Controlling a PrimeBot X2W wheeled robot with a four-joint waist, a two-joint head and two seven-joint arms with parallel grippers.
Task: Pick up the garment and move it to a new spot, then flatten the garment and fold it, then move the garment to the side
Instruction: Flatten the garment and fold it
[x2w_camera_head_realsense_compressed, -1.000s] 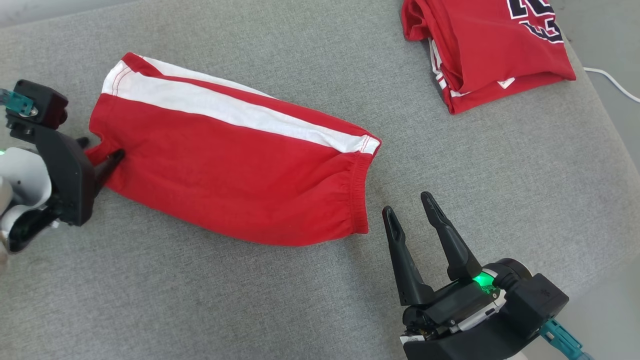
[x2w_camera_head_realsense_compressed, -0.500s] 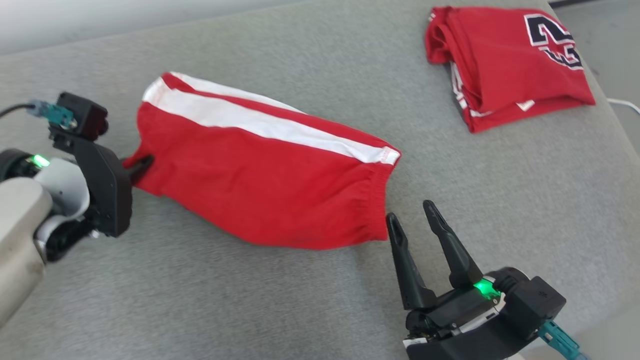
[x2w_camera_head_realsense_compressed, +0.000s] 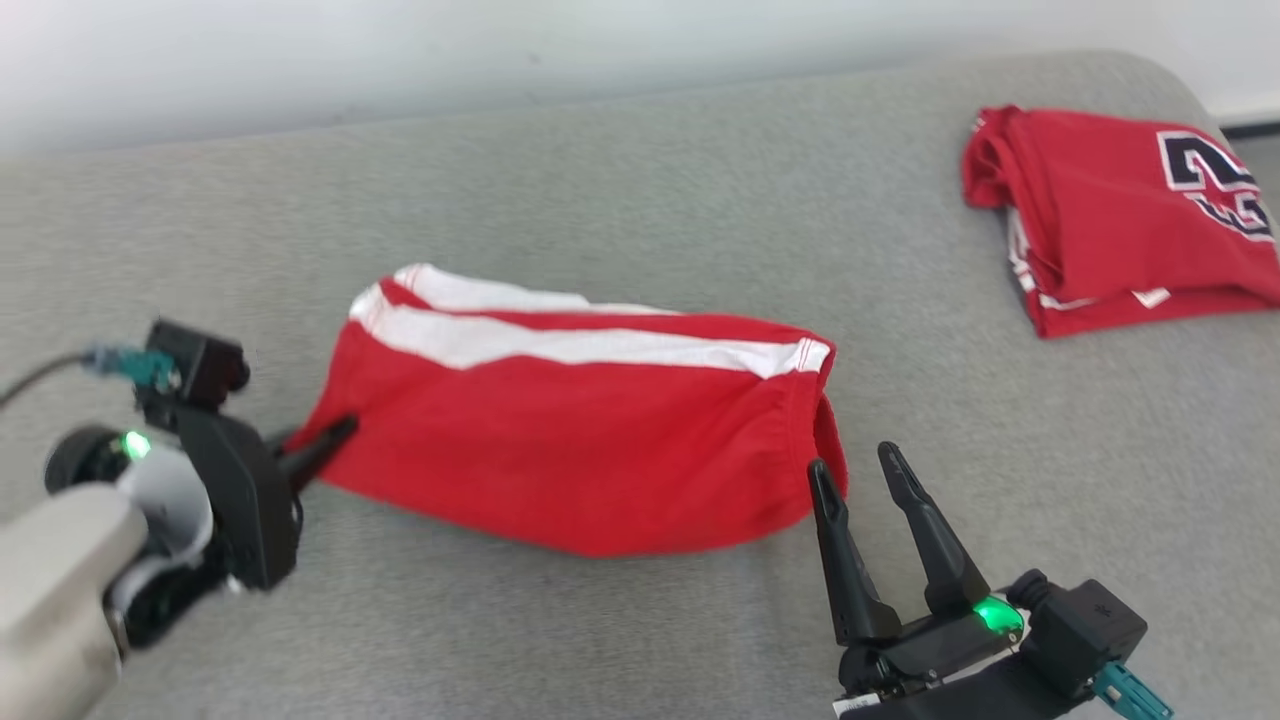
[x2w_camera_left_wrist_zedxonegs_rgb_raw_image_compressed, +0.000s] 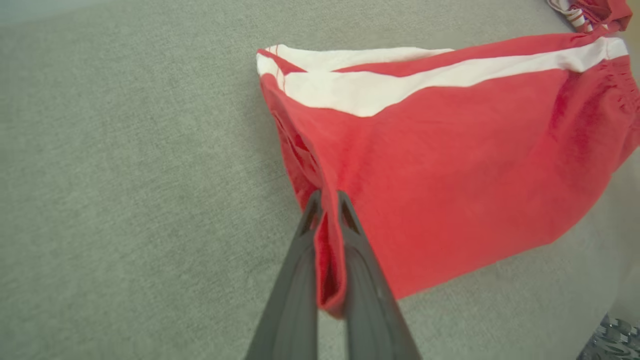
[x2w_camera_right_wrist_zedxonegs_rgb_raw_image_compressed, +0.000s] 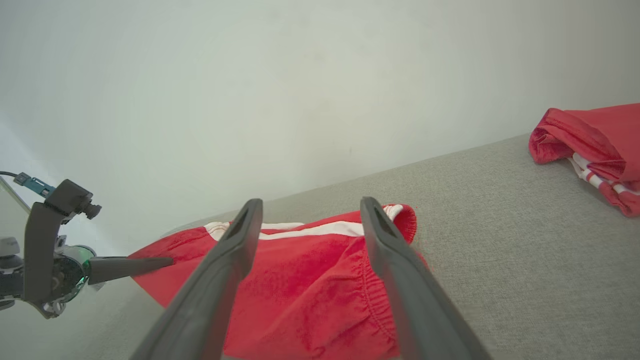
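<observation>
The garment (x2w_camera_head_realsense_compressed: 590, 440) is a pair of red shorts with a white side stripe, lying on the grey cushion, also seen in the left wrist view (x2w_camera_left_wrist_zedxonegs_rgb_raw_image_compressed: 450, 165) and the right wrist view (x2w_camera_right_wrist_zedxonegs_rgb_raw_image_compressed: 310, 285). My left gripper (x2w_camera_head_realsense_compressed: 335, 437) is shut on the garment's left corner; in the left wrist view a fold of red cloth is pinched between its fingers (x2w_camera_left_wrist_zedxonegs_rgb_raw_image_compressed: 327, 200). My right gripper (x2w_camera_head_realsense_compressed: 855, 465) stands open just right of the elastic waistband, nothing between its fingers (x2w_camera_right_wrist_zedxonegs_rgb_raw_image_compressed: 235, 250). In the right wrist view the left gripper (x2w_camera_right_wrist_zedxonegs_rgb_raw_image_compressed: 160, 262) shows at the garment's far end.
A second red garment (x2w_camera_head_realsense_compressed: 1120, 215), folded, with a dark number print, lies at the back right of the grey cushion (x2w_camera_head_realsense_compressed: 650, 170). A pale wall runs behind the cushion. Bare cushion lies in front of and behind the shorts.
The left gripper has shut on the garment's corner. The head camera has tilted up, so the whole scene sits lower in the picture. The garment's left end looks slightly raised and bunched.
</observation>
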